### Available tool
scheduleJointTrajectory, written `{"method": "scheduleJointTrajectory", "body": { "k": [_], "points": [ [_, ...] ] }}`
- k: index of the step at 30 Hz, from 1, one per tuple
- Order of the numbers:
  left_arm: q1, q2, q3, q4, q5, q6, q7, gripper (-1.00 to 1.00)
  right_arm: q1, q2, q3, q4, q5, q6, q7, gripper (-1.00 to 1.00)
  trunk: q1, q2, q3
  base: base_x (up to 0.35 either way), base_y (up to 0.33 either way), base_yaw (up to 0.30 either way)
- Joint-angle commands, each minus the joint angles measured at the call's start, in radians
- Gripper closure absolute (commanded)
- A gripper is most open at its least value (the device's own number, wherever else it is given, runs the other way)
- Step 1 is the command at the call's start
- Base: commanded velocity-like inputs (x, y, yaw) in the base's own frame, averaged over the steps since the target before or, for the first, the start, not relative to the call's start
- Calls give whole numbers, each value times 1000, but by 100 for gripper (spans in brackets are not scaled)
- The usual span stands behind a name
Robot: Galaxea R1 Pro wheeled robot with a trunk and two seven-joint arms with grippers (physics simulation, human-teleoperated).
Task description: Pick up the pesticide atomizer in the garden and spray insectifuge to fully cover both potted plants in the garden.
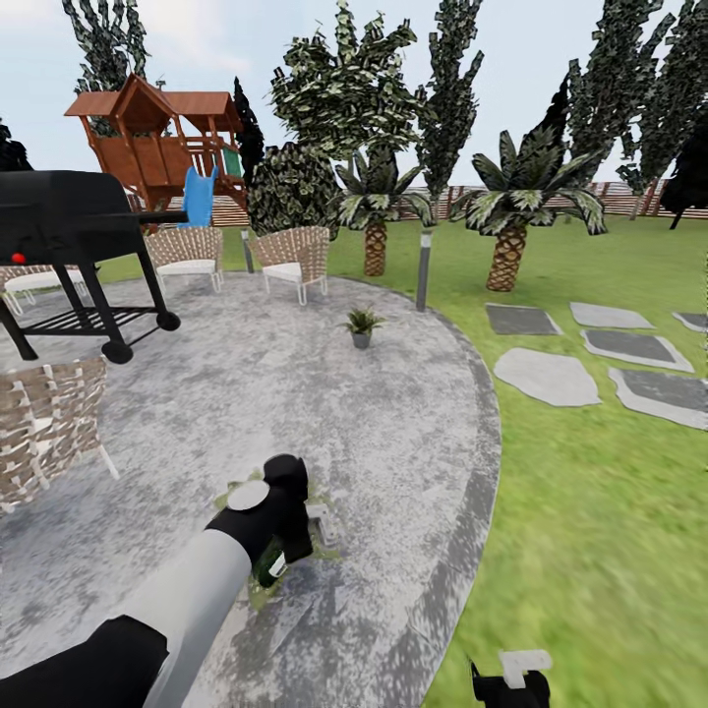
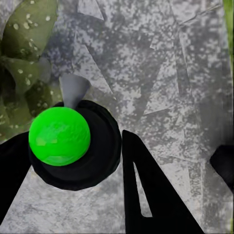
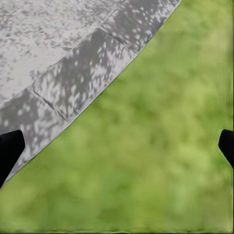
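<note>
Spraying step in hand. Left pincer (image 2: 73, 161) clamped on pesticide atomizer (image 2: 59, 136), held over near potted plant (image 1: 258, 580) on patio (image 1: 393, 462) near its lawn-side edge. Right pincer (image 3: 117, 146) apart, idle over lawn (image 3: 161, 161). Far potted plant (image 1: 362, 326) sits mid-patio: next likely finish here, then drive there.

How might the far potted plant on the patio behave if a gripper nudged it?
The far potted plant looks small with a narrow grey pot, so it would probably slide or tip easily. Its thin pointed leaves spread wider than the pot and would likely bend. The patio looks flat, so rolling seems unlikely while upright.
</note>
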Motion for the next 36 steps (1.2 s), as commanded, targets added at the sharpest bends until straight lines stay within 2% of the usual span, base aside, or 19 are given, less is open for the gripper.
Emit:
{"method": "scheduleJointTrajectory", "body": {
  "k": [1, 2, 3, 6, 10, 11, 14, 18, 19, 21, 22, 23, 24, 27, 28, 29, 31, 34, 36],
  "points": [
    [1, 0, 0, 0, 75, 4, 2, 100, 0, 0, 9, 0, -5, -2, -5, -100, -1, 0, -1, -275, -171, 0],
    [3, 0, -1, 0, 127, 0, 15, 100, 0, 0, 9, 0, -5, -2, -5, -100, -1, 0, -1, -275, -170, 0],
    [26, 0, -2, -1, 250, -36, 57, 100, 0, -1, 9, 0, -5, -2, -5, -100, -1, 0, -1, -275, -169, 0],
    [72, 0, -2, -1, 423, -163, 114, 100, 0, -3, 9, 0, -6, -2, -5, -100, -1, 0, -1, -260, -169, 0],
    [132, 0, -1, 3, 567, -294, 151, 100, 0, -3, 9, 0, -6, -2, -5, -100, -1, 0, -1, -223, -151, 0],
    [215, 4, 2, 9, 599, -416, 245, 100, 0, -3, 9, 0, -5, -2, -3, -100, -1, 0, -1, -30, -17, 0],
    [261, 8, 3, 15, 604, -439, 306, 100, 0, -6, 9, 0, -4, -2, -3, -100, -1, 0, -1, -9, -5, 0],
    [276, 11, 15, 19, 605, -444, 318, 100, 0, -14, 9, -9, -3, -1, 0, -100, -1, 0, -1, -1, 0, 0],
    [281, 17, 18, 21, 604, -445, 320, 100, 0, -34, 9, -12, -3, -1, 2, -100, -1, 0, -1, 0, 0, 0],
    [289, 29, 20, 23, 605, -447, 322, 100, 0, -105, 20, -73, 9, -2, 28, -100, -1, 0, -1, 0, 0, 0],
    [291, 31, 21, 23, 605, -447, 322, 100, 0, -171, 46, -200, 100, -1, 155, -100, -1, 0, -1, 0, 0, 0],
    [291, 31, 22, 23, 605, -448, 322, 100, 0, -183, 47, -230, 119, -1, 177, -100, -1, 0, -1, 0, 0, 0],
    [291, 32, 21, 23, 605, -448, 322, 100, -2, -204, 50, -291, 181, 2, 209, -100, -1, 0, -1, 0, 0, 0],
    [291, 32, 21, 23, 605, -450, 322, 100, -31, -216, 50, -328, 361, 26, 290, -100, -1, 0, -1, 0, 0, 0],
    [291, 31, 20, 20, 603, -451, 321, 100, -48, -217, 50, -331, 405, 44, 326, -100, -1, 0, -1, 0, 0, 0],
    [287, 31, 18, 16, 600, -450, 319, 100, -66, -218, 50, -333, 436, 67, 377, -100, -1, 0, -1, 0, 0, 0],
    [275, 32, 14, 18, 594, -445, 316, 100, -100, -218, 50, -335, 465, 97, 483, -100, -1, 0, -1, 0, 0, 0],
    [271, 45, 9, 26, 592, -442, 311, 100, -166, -212, 52, -335, 476, 107, 656, -100, -1, 0, -1, 0, 0, 0],
    [271, 50, 7, 26, 561, -442, 303, 100, -196, -201, 55, -343, 477, 108, 758, -100, -1, 0, -1, 0, 0, 0]
  ]
}}
